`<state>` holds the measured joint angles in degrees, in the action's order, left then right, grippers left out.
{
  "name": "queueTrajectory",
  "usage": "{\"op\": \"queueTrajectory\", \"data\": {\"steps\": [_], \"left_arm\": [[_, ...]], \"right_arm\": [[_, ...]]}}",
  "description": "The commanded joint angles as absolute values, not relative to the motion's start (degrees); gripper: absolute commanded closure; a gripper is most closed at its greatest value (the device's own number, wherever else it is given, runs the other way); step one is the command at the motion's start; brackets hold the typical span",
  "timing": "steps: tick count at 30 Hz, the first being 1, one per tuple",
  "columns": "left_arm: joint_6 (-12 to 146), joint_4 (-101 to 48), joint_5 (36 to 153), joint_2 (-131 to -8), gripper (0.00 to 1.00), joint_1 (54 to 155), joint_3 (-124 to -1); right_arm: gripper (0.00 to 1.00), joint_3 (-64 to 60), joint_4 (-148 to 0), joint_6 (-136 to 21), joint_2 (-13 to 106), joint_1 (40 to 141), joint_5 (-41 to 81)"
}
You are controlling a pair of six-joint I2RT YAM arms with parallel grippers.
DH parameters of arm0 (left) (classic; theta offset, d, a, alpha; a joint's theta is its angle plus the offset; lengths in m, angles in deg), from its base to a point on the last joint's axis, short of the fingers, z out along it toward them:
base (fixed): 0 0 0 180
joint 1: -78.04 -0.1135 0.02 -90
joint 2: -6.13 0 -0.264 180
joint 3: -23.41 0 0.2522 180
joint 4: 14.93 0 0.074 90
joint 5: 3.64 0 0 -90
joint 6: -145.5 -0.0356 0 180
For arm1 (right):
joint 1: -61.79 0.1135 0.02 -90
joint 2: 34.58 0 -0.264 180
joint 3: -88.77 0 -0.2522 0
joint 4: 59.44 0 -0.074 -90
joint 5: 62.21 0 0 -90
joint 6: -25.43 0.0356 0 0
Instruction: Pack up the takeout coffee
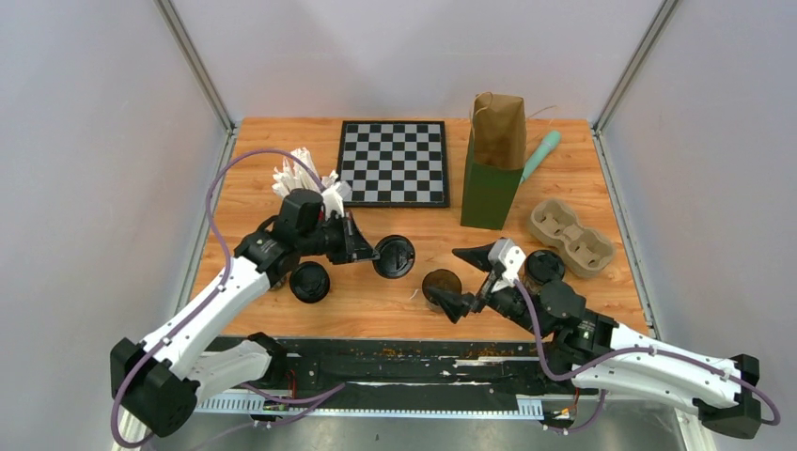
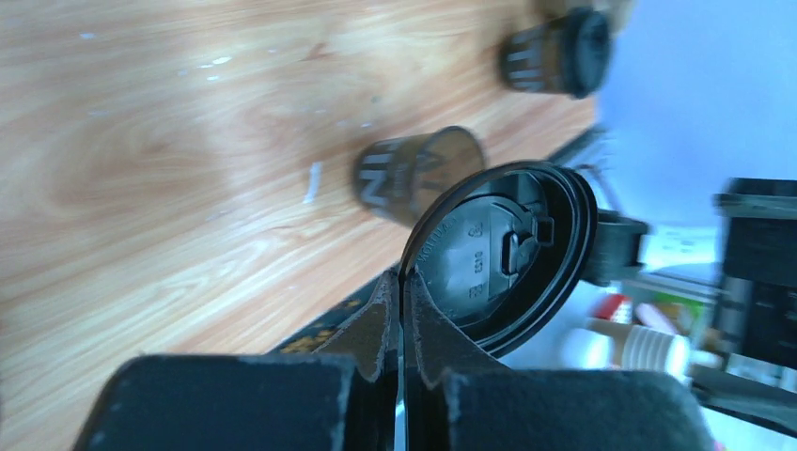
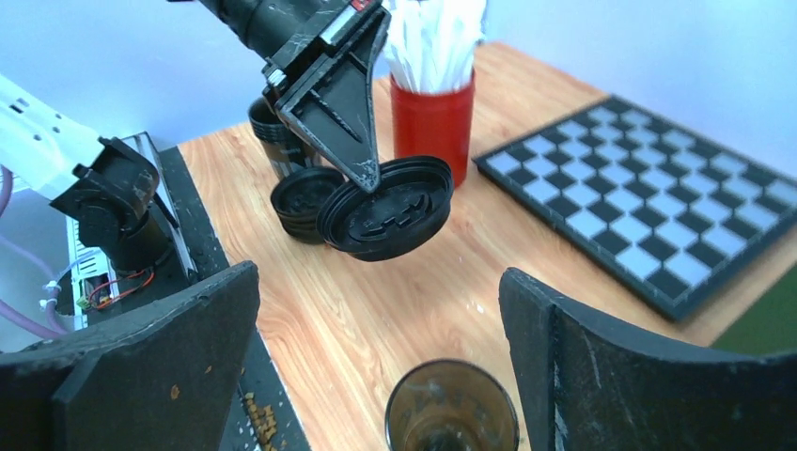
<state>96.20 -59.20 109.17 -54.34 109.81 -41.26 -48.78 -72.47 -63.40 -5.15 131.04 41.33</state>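
Pinching lid point(image 2: 498, 254); embossed text illegible.

Right fingers point(image 3: 160, 366) spread wide, flanking an unlidded cup point(image 3: 451, 413) on the worktop point(image 3: 376, 310). Beyond, left fingers point(image 3: 343, 113) pinch a black lid point(image 3: 399, 211) by its rim, red straw cup point(image 3: 430, 122) behind.

open cup point(image 1: 442, 283) lies left of lidded cup point(image 1: 544, 266), before chessboard point(image 1: 394, 163) and bag point(image 1: 498, 132)
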Motion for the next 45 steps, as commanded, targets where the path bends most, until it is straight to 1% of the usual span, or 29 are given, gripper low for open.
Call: {"op": "queueTrajectory", "data": {"steps": [1, 6, 8, 11, 15, 20, 24, 27, 30, 37, 45], "left_arm": [[111.1, -45.5, 124.4, -49.5, 1.0, 107.2, -36.8], [127.8, -24.8, 131.5, -46.3, 1.0, 107.1, -31.1], [132.9, -18.4, 132.4, -45.6, 1.0, 107.2, -29.0], [138.3, -11.5, 133.1, -45.1, 1.0, 107.2, -25.9], [141.9, -5.8, 132.8, -45.5, 1.0, 109.3, -23.4], [141.8, -4.6, 132.7, -47.0, 1.0, 111.6, -23.5], [140.7, -5.9, 133.3, -47.5, 1.0, 112.0, -24.0], [139.4, -7.9, 133.4, -47.6, 1.0, 112.4, -24.5], [137.8, -10.4, 132.8, -47.6, 1.0, 113.3, -25.1], [137.7, -10.3, 132.1, -48.4, 1.0, 115.6, -25.3], [136.9, -12.5, 131.5, -48.1, 1.0, 115.9, -25.9]], "right_arm": [[0.01, -53.6, -53.6, -76.0, -7.0, 131.2, 33.1], [0.0, -58.5, -40.7, -86.6, -5.2, 131.2, 26.4], [0.0, -58.3, -37.5, -89.1, -3.1, 131.2, 26.5], [0.0, -57.1, -34.1, -91.9, 0.9, 131.3, 27.0], [0.0, -56.3, -29.2, -94.3, 6.1, 131.3, 27.4], [0.0, -56.1, -24.4, -95.8, 9.8, 131.3, 27.5], [0.0, -56.5, -23.6, -96.9, 9.7, 131.2, 27.8], [0.0, -56.7, -23.8, -98.0, 8.9, 131.3, 29.6], [0.0, -56.3, -25.1, -98.9, 8.3, 131.3, 28.8], [0.01, -56.1, -26.0, -99.6, 8.5, 131.3, 24.5], [0.03, -55.2, -28.3, -99.7, 8.9, 131.3, 23.4]]}}
